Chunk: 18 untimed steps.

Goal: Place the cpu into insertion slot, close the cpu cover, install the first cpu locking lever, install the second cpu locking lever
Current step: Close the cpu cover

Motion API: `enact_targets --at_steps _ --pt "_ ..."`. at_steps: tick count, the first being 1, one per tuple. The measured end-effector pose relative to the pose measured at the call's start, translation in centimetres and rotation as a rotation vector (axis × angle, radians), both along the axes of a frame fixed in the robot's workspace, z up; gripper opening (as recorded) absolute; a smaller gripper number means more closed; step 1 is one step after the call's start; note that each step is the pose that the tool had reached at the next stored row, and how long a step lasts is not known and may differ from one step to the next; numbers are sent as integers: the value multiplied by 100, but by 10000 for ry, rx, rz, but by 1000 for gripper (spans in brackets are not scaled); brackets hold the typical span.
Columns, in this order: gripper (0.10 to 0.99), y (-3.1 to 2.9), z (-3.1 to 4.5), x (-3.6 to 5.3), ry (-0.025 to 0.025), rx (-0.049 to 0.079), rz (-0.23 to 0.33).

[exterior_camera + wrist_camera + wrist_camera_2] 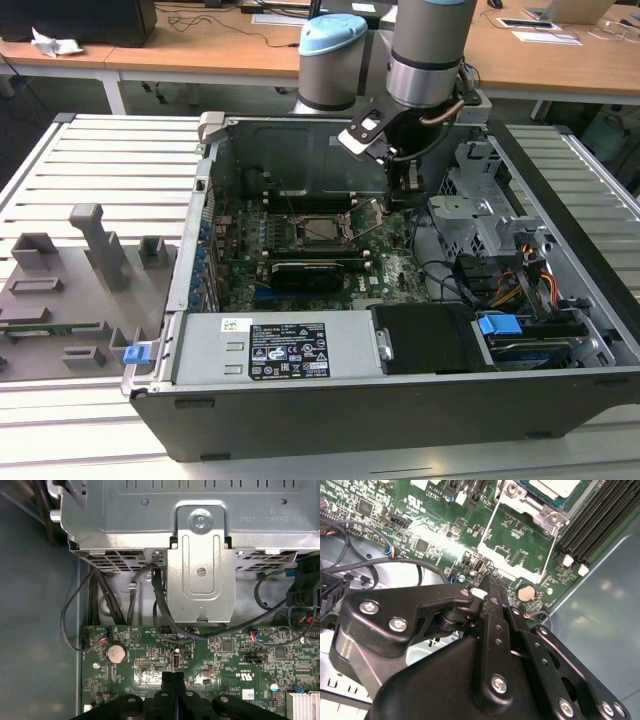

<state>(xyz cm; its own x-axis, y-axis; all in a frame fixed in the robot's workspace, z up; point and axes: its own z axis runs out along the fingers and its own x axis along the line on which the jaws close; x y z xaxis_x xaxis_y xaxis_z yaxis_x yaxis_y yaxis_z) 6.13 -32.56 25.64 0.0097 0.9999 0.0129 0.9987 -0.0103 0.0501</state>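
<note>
Here the end effector (173,678) (fingers together) hovers near the cpu (554,486).

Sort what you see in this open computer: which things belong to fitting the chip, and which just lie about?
Job: chip, sitting in its socket; pincer, shut, over the green board.
Lying about: coin battery; black card; power box; grey blocks.

cpu (552,486) partly cut off, second wrist view.
</note>
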Motion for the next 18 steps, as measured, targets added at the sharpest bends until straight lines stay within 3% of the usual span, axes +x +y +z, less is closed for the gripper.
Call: enact_targets --at_steps 7,8,9,10,13,14,18 --pt "106 12 -130 46 47 0 24" --pt "106 14 -132 46 96 -3 41" --pt "106 16 -133 45 195 0 45" --pt "106 19 -133 45 400 1 51" --pt "106 24 -95 46 741 2 58" --pt "106 24 -86 39 801 4 56" --pt "106 24 -86 -11 803 2 58"
